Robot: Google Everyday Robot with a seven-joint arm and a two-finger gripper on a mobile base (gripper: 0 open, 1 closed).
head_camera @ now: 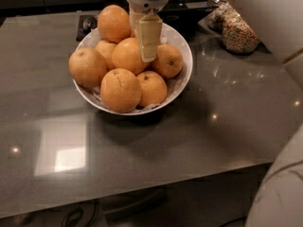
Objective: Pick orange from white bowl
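The white bowl [182, 48] stands on the grey table, piled with several oranges. The smooth orange [125, 55] lies in the middle of the pile, with no stem dot or crease showing. Another smooth orange [113, 22] sits on top at the back. My gripper [146, 51] hangs down from the top of the view over the pile. Its cream finger [149, 34] covers the right side of the middle orange and ends just above it. The front orange [120, 90] has a dark crease. The two oranges on the right [169, 60] have stem dots.
A clear bag of grains or nuts [239, 34] lies at the back right of the table [227, 117]. A dark object [87, 25] sits behind the bowl at the left. My white arm fills the upper right and lower right corners.
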